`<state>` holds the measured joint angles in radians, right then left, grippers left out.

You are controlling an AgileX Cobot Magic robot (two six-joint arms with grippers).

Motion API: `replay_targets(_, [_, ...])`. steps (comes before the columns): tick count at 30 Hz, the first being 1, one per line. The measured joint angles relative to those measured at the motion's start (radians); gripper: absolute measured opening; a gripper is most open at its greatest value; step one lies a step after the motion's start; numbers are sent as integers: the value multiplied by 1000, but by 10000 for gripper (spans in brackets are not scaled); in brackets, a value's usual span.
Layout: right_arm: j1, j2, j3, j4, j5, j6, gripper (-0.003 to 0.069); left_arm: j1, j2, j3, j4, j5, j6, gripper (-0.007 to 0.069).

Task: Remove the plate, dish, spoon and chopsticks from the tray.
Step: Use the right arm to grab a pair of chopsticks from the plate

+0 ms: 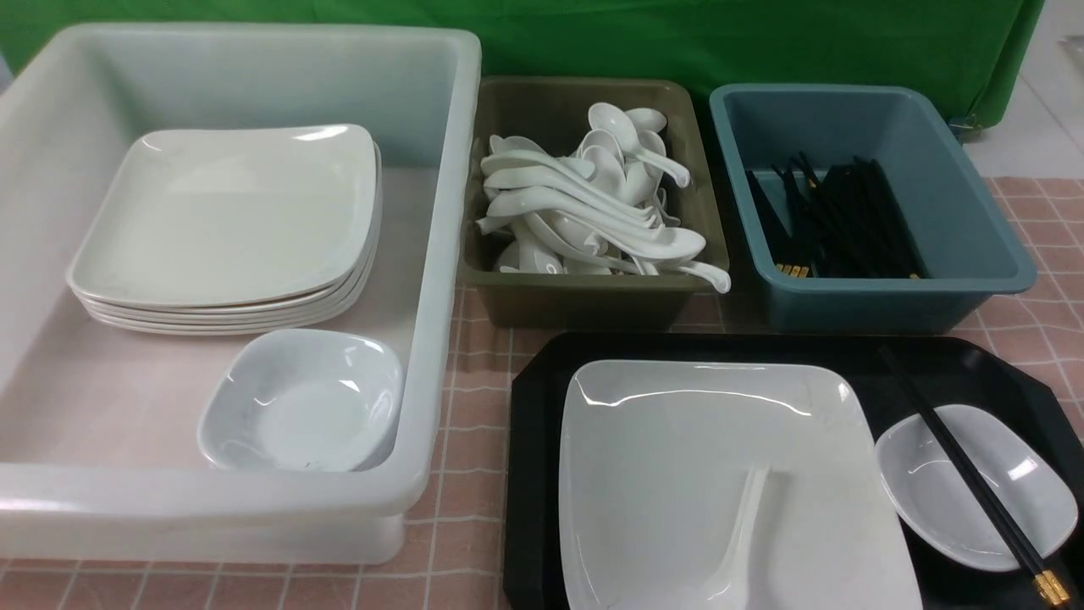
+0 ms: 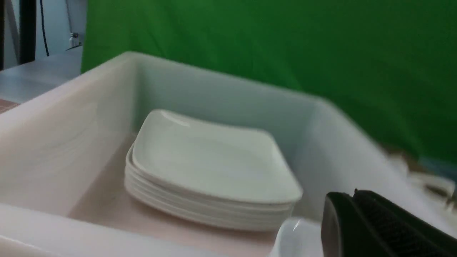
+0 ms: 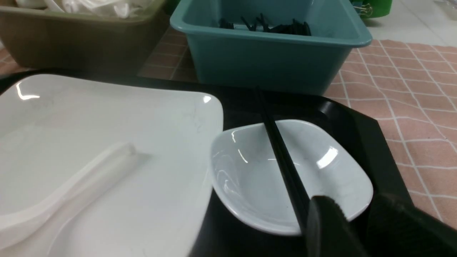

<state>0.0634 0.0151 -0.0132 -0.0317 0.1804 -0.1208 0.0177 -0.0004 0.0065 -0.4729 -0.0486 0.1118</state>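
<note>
On the black tray [image 1: 533,440] [image 3: 357,128] lies the large white plate [image 1: 711,457] [image 3: 107,117], with the white spoon [image 1: 741,525] [image 3: 71,185] resting in it. To its right sits the small white dish [image 1: 927,479] [image 3: 250,178], and the black chopsticks [image 1: 965,474] [image 3: 282,157] lie across it. My right gripper [image 3: 357,200] hovers open at the dish's near corner, holding nothing. My left gripper [image 2: 353,194] is shut and empty near the white tub's [image 2: 332,142] rim. Neither arm shows in the front view.
The white tub [image 1: 440,254] at the left holds a stack of plates [image 1: 229,212] and a small bowl [image 1: 305,398]. Behind the tray stand an olive tub [image 1: 584,305] full of spoons and a blue tub [image 1: 898,301] with chopsticks.
</note>
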Motion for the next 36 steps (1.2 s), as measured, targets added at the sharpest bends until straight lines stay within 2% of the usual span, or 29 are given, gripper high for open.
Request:
replay_targets(2, [0, 0, 0, 0, 0, 0, 241, 0, 0, 0, -82, -101, -8, 20])
replay_targets(4, [0, 0, 0, 0, 0, 0, 241, 0, 0, 0, -97, -153, -22, 20])
replay_targets(7, [0, 0, 1, 3, -5, 3, 241, 0, 0, 0, -103, -294, -141, 20])
replay_targets(8, [0, 0, 1, 3, -5, 4, 241, 0, 0, 0, -103, -294, -141, 20])
replay_targets(10, [0, 0, 10, 70, -71, 69, 241, 0, 0, -11, -29, -387, -271, 20])
replay_targets(11, [0, 0, 10, 127, -115, 149, 241, 0, -1, -44, 26, -384, -332, 20])
replay_targets(13, [0, 0, 10, 159, -168, 218, 241, 0, 1, -89, 79, -359, -378, 20])
replay_targets(15, [0, 0, 10, 199, -313, 406, 241, 0, 65, -293, 225, -201, -455, 20])
replay_targets(16, [0, 0, 10, 201, -322, 415, 241, 0, 73, -293, 234, -186, -455, 20])
replay_targets(19, [0, 0, 10, 212, -433, 477, 241, 0, 262, -568, 307, 123, -456, 20])
replay_targets(22, [0, 0, 10, 213, -503, 526, 238, 0, 495, -807, 285, 531, -323, 20])
replay_targets(24, [3, 1, 10, 206, -505, 569, 230, 0, 587, -875, 258, 663, -258, 20])
replay_targets(25, [24, 10, -12, 170, -416, 632, 189, 0, 695, -946, 218, 794, -169, 20])
replay_targets(26, [28, 13, -25, 158, -401, 644, 181, 0, 725, -953, 205, 827, -158, 20])
replay_targets(27, [53, 34, -68, 132, -312, 661, 135, 0, 800, -987, 174, 901, -101, 20])
replay_targets(28, [100, 82, -134, 112, -198, 651, 68, 0, 884, -1022, 139, 972, -27, 20])
replay_targets(29, [131, 117, -196, 101, -104, 622, 44, 0, 951, -1041, 111, 1018, 13, 20])
replay_targets(31, [245, 263, -358, 85, 142, 479, 30, -15, 1092, -1064, 83, 1102, 55, 20])
replay_targets(32, [254, 276, -387, 81, 163, 462, 30, -23, 1108, -1065, 83, 1114, 59, 18])
replay_targets(34, [331, 399, -519, 51, 360, 420, 30, -68, 1155, -1066, 94, 1124, 63, 11])
replay_targets(36, [417, 594, -681, -60, 635, 405, 30, -214, 1190, -1066, 139, 1100, 37, -5])
